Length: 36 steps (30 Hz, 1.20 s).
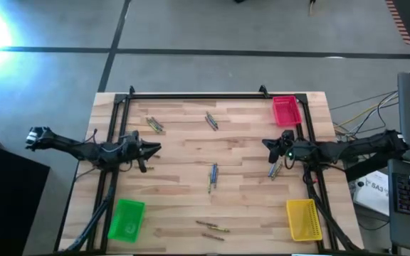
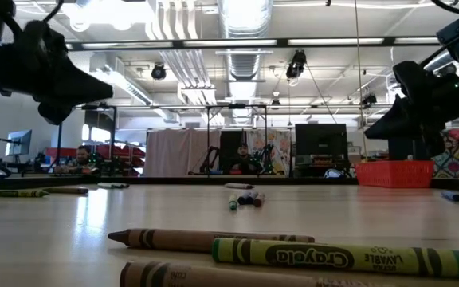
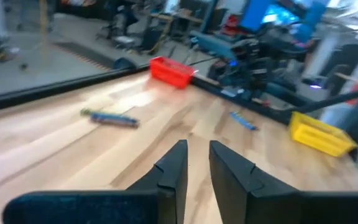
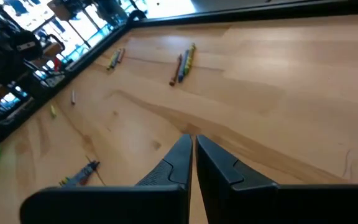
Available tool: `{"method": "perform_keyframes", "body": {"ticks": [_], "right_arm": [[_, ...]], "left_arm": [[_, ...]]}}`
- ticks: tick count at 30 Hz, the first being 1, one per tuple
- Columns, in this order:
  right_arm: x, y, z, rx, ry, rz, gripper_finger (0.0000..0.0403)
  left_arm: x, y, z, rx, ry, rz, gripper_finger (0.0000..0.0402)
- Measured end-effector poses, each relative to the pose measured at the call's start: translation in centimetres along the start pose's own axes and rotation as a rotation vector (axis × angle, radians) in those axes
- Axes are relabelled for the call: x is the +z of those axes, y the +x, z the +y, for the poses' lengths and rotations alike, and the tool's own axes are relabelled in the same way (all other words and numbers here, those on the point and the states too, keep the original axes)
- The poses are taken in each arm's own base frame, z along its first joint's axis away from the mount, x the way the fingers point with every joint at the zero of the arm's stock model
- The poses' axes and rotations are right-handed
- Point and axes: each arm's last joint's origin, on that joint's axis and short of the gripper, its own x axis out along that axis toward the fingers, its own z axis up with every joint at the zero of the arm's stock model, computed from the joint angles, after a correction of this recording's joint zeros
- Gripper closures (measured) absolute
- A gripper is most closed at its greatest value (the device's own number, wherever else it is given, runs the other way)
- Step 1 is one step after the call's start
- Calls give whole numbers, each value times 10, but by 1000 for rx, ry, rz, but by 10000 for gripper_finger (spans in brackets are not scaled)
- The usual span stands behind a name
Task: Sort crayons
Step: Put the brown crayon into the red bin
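Crayons lie scattered flat on the wooden table: three at the far left, three at the far middle, bluish ones at the centre, some by the right arm, and brownish ones near the front edge. The front ones fill the low view, two brown ones and a green one. My left gripper hovers over the table's left part, slightly open and empty. My right gripper hovers over the right part, shut and empty.
A red tray stands at the far right corner, a green tray at the near left, and a yellow tray at the near right. A black frame runs along the far edge. Computer gear stands off the table's right side.
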Motion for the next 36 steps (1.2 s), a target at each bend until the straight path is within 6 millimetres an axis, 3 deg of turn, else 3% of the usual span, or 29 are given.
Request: {"method": "perform_keyframes", "body": {"ticks": [6,11,15,19,24,36], "right_arm": [[1,1,2,-14,-20,24,336],[25,-7,10,-140,5,83,277],[47,-19,15,-281,-16,216,254],[58,-22,27,-272,-49,443,252],[54,-10,45,-151,-53,720,265],[16,14,84,-163,-304,1153,284]], "left_arm": [[-6,8,-2,62,10,21,297],[-11,16,-5,78,27,35,259],[-13,21,-6,103,32,22,247],[-14,24,-8,105,26,12,246],[-20,28,-8,120,25,49,246],[-18,37,-15,151,68,65,246]]}}
